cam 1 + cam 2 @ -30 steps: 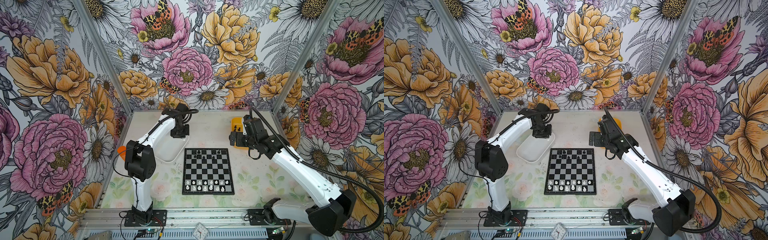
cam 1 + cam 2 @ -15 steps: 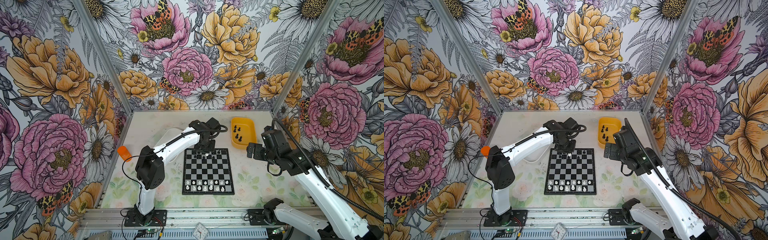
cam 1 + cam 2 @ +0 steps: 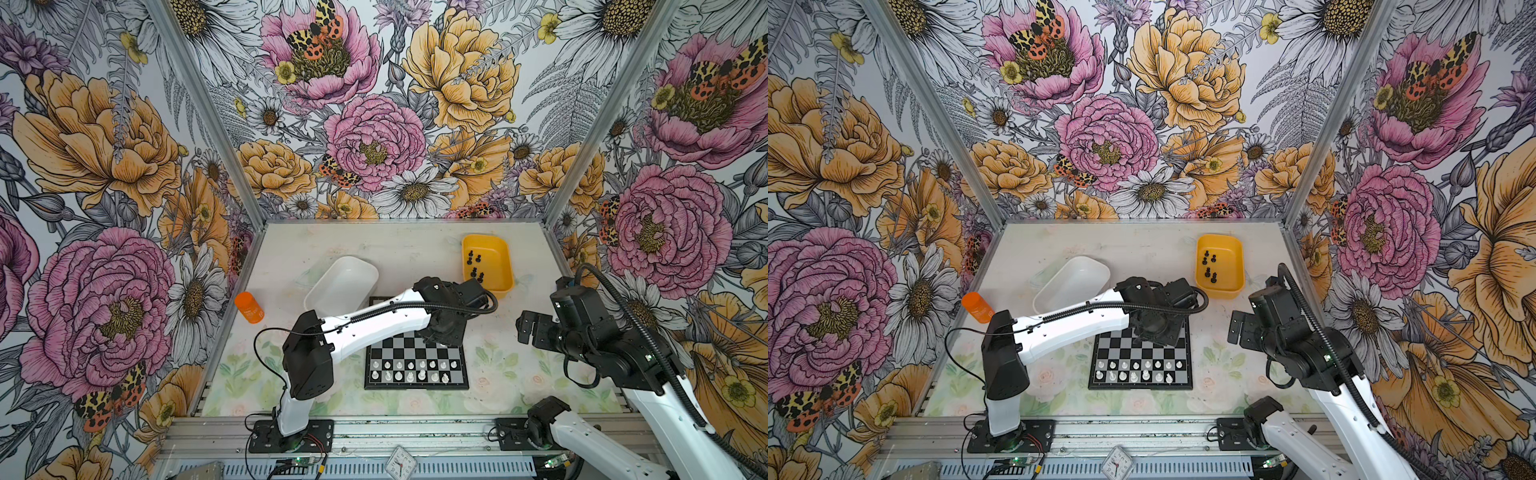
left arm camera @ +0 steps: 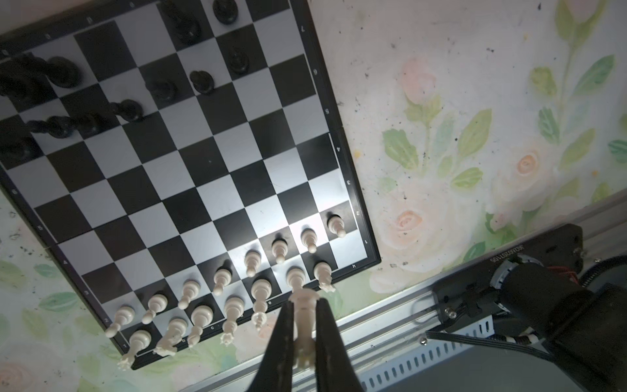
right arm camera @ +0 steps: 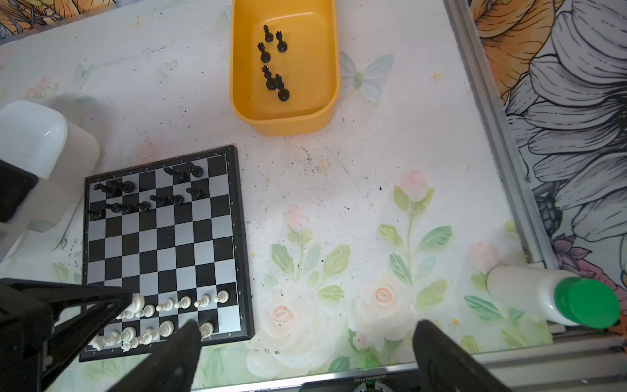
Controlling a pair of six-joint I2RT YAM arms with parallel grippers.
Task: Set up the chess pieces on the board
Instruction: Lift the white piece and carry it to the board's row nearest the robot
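The board (image 3: 415, 353) lies flat on the table: square, with black and silver checks and a black frame. White pieces (image 3: 410, 365) stand upright on its two near rows, eight in the second row and seven in the edge row, whose right corner square is empty. One more white piece (image 4: 303, 325) is clamped upright in the left gripper (image 4: 303, 305), above the board. Black pieces (image 5: 176, 173) stand unevenly across the far rows. Several more black pieces (image 5: 271, 81) sit in the yellow tub (image 5: 288, 125) beyond the board.
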